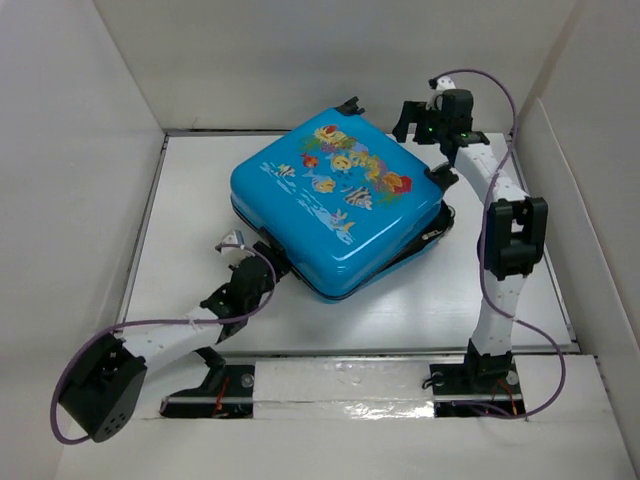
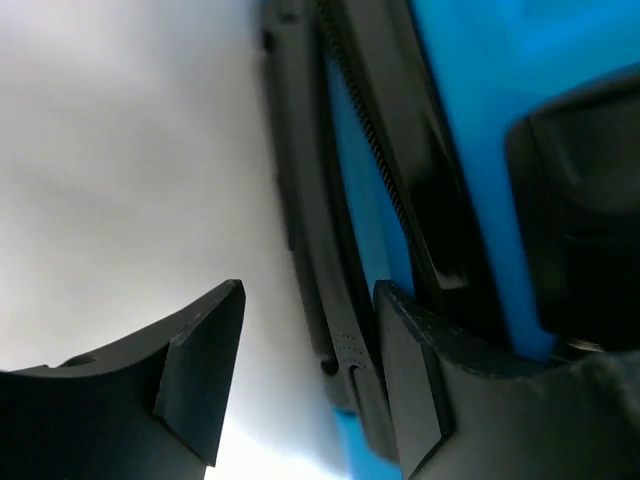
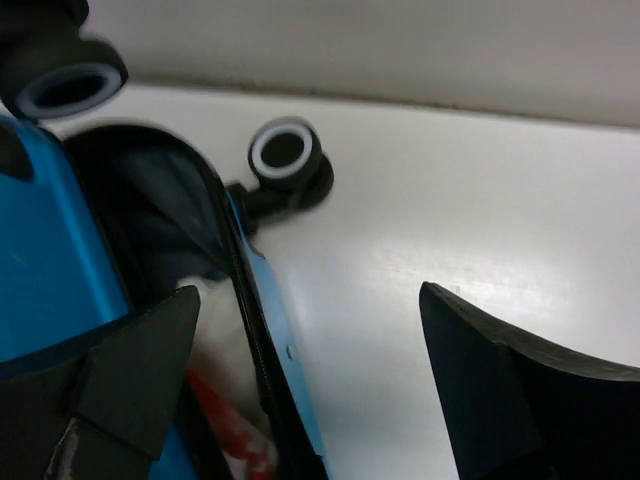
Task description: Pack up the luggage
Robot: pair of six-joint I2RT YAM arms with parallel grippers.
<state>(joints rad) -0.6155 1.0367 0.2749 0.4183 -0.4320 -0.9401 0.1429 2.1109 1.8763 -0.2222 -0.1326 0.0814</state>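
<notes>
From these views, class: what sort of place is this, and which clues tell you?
Probably a robot test enclosure: plain white walls box in a white table, the left arm and right arm are bolted at its near edge, and the luggage lies on it.

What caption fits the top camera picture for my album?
Left arm and right arm reach opposite sides of the almost-shut blue luggage.

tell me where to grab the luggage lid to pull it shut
Likely the luggage lid's edge at the wheel corner, coming from the right: the shells gape there, showing lining, so a thin rim is exposed; the top is broad and smooth.
</notes>
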